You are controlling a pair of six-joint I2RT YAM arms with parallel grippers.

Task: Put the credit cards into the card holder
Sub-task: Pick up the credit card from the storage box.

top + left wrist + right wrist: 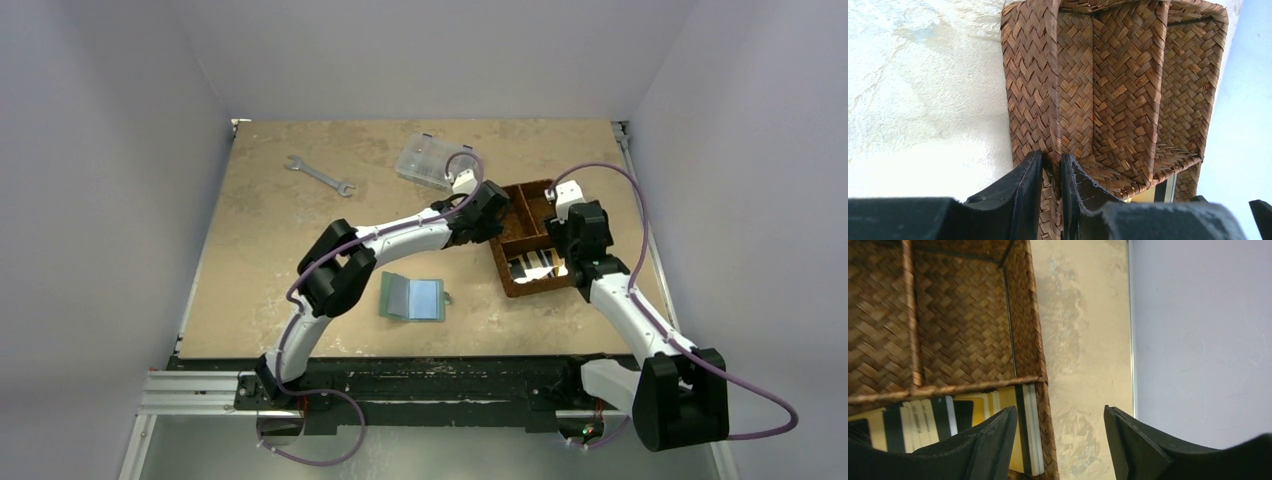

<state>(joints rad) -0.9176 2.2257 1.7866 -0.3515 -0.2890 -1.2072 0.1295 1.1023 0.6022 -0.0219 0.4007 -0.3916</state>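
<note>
**Seen from above**, the small sage-green folding card holder (412, 297) lies open and flat on the tan table (260, 270). Its pale blue pockets face up, and it sits well apart from the brown woven divided basket (523, 215) to its right. The thin rectangular credit cards (533, 265), whitish, gold and dark-striped, lie fanned in the basket's nearest compartment.

The left arm reaches forward and right, elbow bent just left of the card holder, with the left gripper (487, 215) at the basket's left wall. The right arm rises from the near right corner, with the right gripper (572, 250) at the basket's right wall.

Only the wrist cameras show the jaws. In the left wrist view, two black fingers (1023, 192) are pinched close on either side of the woven wall, gripping it. In the right wrist view, the fingers (990, 440) stand wide apart astride the opposite wall. One is above the cards and the other outside over the table, and they hold nothing.

A metal spanner (319, 174) and a clear plastic compartment box (430, 160) lie at the far side.
</note>
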